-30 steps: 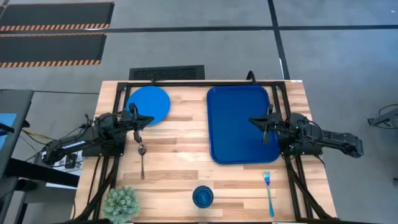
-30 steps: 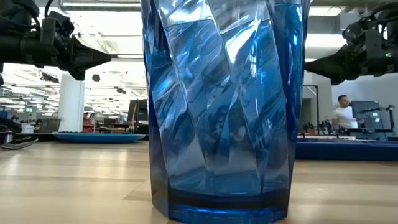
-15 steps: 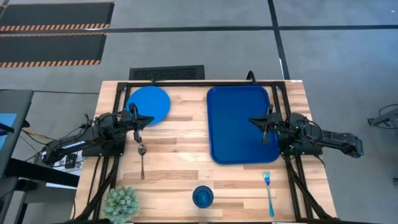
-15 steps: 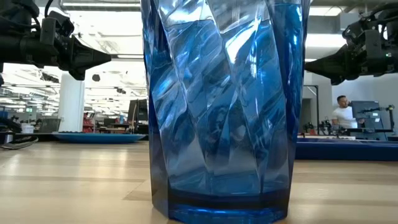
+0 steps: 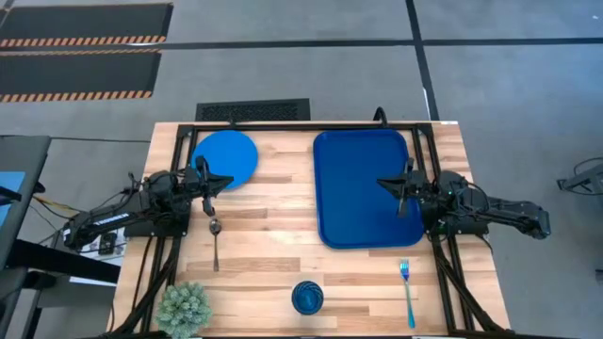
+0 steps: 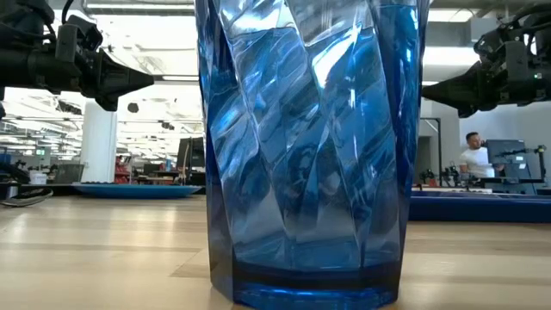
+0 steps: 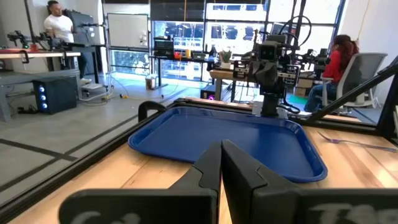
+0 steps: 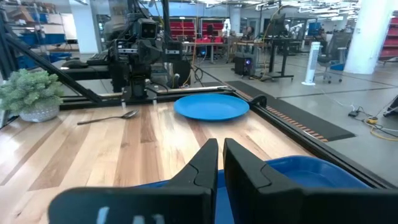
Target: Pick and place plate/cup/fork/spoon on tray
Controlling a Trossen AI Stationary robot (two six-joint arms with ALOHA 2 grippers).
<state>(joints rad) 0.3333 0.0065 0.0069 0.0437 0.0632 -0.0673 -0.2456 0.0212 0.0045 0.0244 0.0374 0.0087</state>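
The left gripper [image 5: 227,182] hangs above the left part of the wooden table [image 5: 273,240], its fingers pressed together and holding nothing. The plate [image 5: 225,157] lies flat just beyond it toward the far edge, partly under the arm's front end, and the spoon [image 5: 215,241] lies just on the near side of it, bowl toward the gripper and handle pointing to the near edge. A small green plant [image 5: 184,306] stands at the near left corner, well apart from this gripper. The cup [image 5: 307,298] stands upright at the near edge, about midway between the two arms and well apart from both. The tray [image 5: 366,187] lies between the grippers, empty, nearer the right one. The right gripper [image 5: 382,184] hovers over the tray's right half, its tip pointing toward the left arm, fingers nearly together with only a thin slit between them and nothing in it. The fork [image 5: 407,292] lies on the wood off the tray's near right corner, on the near side of the right gripper.
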